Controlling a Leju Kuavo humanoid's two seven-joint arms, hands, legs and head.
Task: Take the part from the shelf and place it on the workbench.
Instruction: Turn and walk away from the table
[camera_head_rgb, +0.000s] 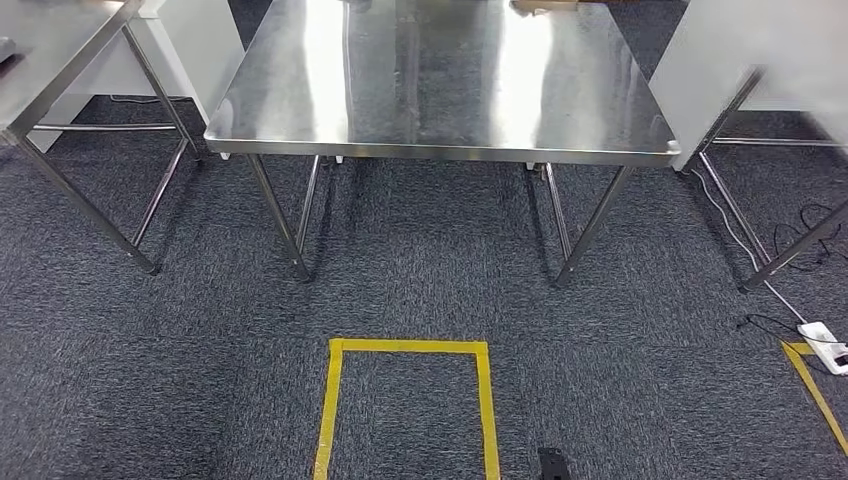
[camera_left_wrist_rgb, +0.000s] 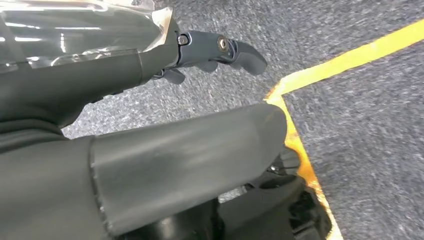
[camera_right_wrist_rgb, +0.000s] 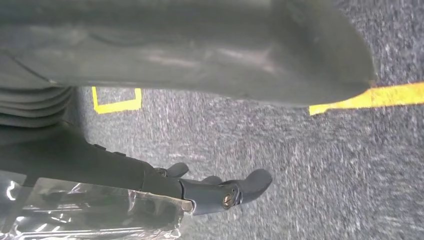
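Observation:
The steel workbench (camera_head_rgb: 440, 90) stands straight ahead in the head view, its top bare and shiny. Clear plastic is wrapped around the back of my left hand (camera_left_wrist_rgb: 150, 150), low over the carpet. The same kind of clear plastic covers the back of my right hand (camera_right_wrist_rgb: 150, 50). Both hands are empty, with the fingers stretched out. The part itself is not in view.
A yellow tape square (camera_head_rgb: 405, 347) marks the carpet in front of the workbench. Another steel table (camera_head_rgb: 50, 60) stands at the left and a white one (camera_head_rgb: 760, 60) at the right. A white power strip (camera_head_rgb: 825, 345) with cables lies on the floor at the right.

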